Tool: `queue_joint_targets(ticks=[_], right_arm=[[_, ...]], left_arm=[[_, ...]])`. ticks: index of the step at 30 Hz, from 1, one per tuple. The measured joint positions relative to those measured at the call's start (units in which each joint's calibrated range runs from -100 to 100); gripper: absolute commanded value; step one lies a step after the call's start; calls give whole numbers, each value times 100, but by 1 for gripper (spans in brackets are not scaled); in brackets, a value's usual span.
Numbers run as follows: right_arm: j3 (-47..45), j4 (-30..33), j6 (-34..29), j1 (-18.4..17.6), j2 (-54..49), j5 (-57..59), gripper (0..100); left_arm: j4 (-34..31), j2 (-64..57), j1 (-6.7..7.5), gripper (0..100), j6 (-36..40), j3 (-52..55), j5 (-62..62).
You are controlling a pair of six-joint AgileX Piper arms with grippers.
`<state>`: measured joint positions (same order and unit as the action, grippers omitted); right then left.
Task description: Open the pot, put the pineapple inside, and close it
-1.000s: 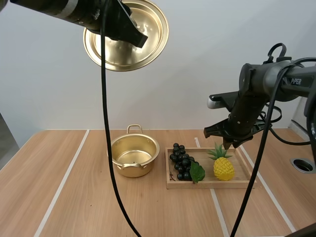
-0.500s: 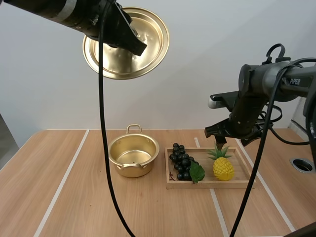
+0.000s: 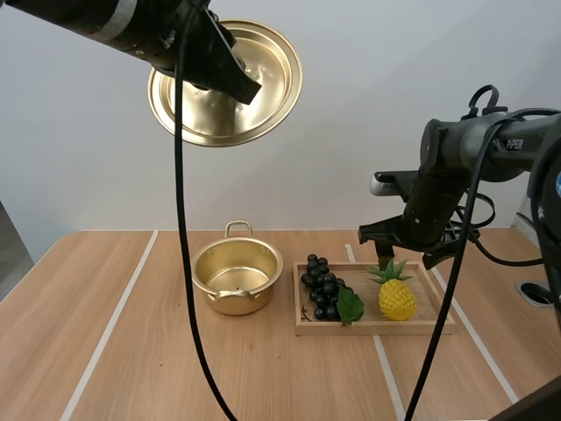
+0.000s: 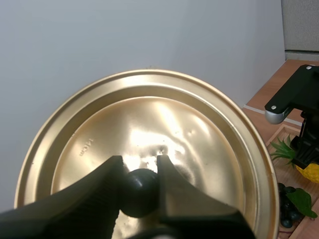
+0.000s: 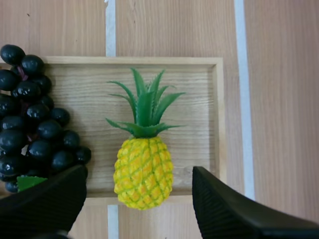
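Note:
My left gripper [image 3: 230, 72] holds the gold lid [image 3: 230, 103] high in the air, its fingers shut on the lid's black knob [image 4: 140, 185]. The open gold pot [image 3: 237, 277] stands on the table below. A yellow pineapple [image 3: 396, 296] with green leaves lies in the wooden tray [image 3: 375, 326], right of the pot. My right gripper [image 3: 407, 246] hangs just above the pineapple [image 5: 142, 171], open, one finger to each side of the fruit and not touching it.
A bunch of dark grapes [image 3: 325, 288] with a green leaf lies in the left half of the tray, close beside the pineapple. A round hole [image 3: 536, 292] sits in the table at the far right. Bare tabletop lies left of the pot.
My right gripper has opened wide over the pineapple. The left arm with the lid has barely moved.

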<state>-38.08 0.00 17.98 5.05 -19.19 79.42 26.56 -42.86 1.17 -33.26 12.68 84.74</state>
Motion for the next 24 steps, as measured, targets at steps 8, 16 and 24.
queue_joint_targets(ticks=[8,16,24], right_arm=[[0,-43,-10,0,693,17,100],[0,-43,-10,0,1284,17,100],[0,32,-10,0,1611,2,100]], left_arm=[[-10,0,0,0,0,0,68],[-10,0,0,0,0,0,117],[-10,0,0,0,0,0,117]])
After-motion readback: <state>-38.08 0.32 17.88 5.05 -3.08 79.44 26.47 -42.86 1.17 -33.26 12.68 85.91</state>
